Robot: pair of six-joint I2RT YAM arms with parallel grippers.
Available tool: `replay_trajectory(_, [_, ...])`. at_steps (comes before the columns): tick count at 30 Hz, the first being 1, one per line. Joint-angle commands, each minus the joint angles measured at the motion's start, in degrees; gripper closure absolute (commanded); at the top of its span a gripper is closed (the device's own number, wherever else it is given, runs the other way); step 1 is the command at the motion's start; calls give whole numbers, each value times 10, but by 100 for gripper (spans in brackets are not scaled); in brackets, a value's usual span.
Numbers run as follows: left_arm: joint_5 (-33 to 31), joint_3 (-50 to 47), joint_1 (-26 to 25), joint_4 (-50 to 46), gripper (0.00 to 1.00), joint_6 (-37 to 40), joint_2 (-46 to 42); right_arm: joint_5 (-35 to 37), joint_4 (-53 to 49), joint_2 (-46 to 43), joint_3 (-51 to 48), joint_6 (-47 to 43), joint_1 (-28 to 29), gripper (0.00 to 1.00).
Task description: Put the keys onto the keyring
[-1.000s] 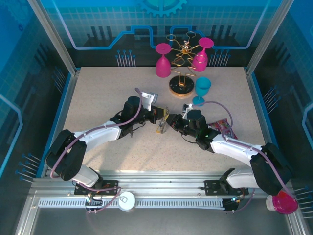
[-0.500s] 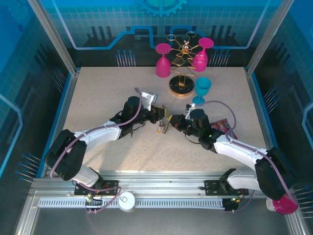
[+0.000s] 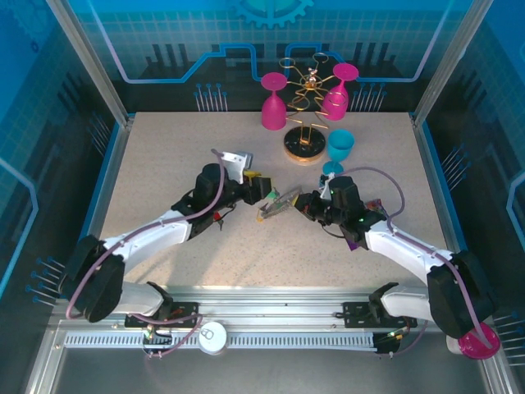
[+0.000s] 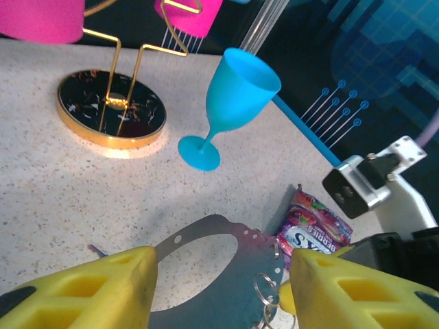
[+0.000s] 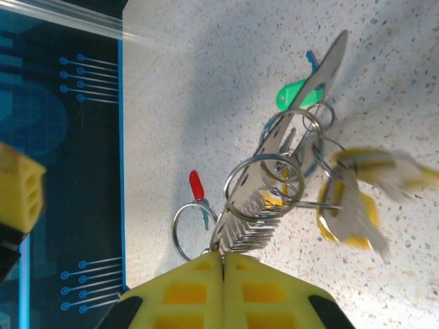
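Note:
The keyring [image 3: 279, 202] is a flat grey loop with a jagged edge, tilted up between the two grippers. My right gripper [image 3: 306, 203] [image 5: 223, 255] is shut on that jagged edge of the keyring [image 5: 274, 192]. A green-headed key [image 5: 293, 92] and a blurred yellow-headed key [image 5: 351, 221] hang from it on small split rings. A red-headed key [image 5: 197, 185] on its own ring lies on the table beyond. My left gripper [image 3: 261, 190] [image 4: 221, 269] is open, its yellow fingers [image 4: 89, 291] standing either side of the keyring [image 4: 264, 281] without gripping it.
A gold rack on a round dark base [image 3: 303, 148] holds two pink glasses at the back. A blue goblet [image 3: 340, 148] [image 4: 233, 103] stands beside it. A purple sweet packet [image 3: 375, 215] [image 4: 317, 223] lies under my right arm. A pink cup [image 3: 477, 341] sits off the table, front right.
My left gripper has opened and let go of the keyring, drawing back slightly left. My right gripper has shifted right, keeping the keyring, which now tilts up flatter between them.

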Motion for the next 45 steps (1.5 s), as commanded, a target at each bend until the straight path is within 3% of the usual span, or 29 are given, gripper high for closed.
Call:
replay_trajectory(1, [-1, -42, -4, -18, 53, 59, -33, -48, -44, -15, 32, -25, -14, 100])
replay_trajectory(4, [36, -80, -17, -10, 57, 152, -61, -57, -66, -26, 36, -23, -20, 100])
replay_trajectory(11, [115, -121, -69, -4, 62, 450, -91, -75, -58, -37, 28, 36, -22, 100])
replay_trajectory(20, [64, -95, -118, 35, 71, 615, -27, -69, -46, -49, 19, 80, -15, 100])
replay_trajectory(30, [-24, -72, -151, 136, 73, 628, 48, -71, -42, -52, 14, 86, -11, 100])
replay_trajectory(45, [-66, -55, -152, 140, 73, 614, 70, -77, -26, -47, 12, 92, -6, 100])
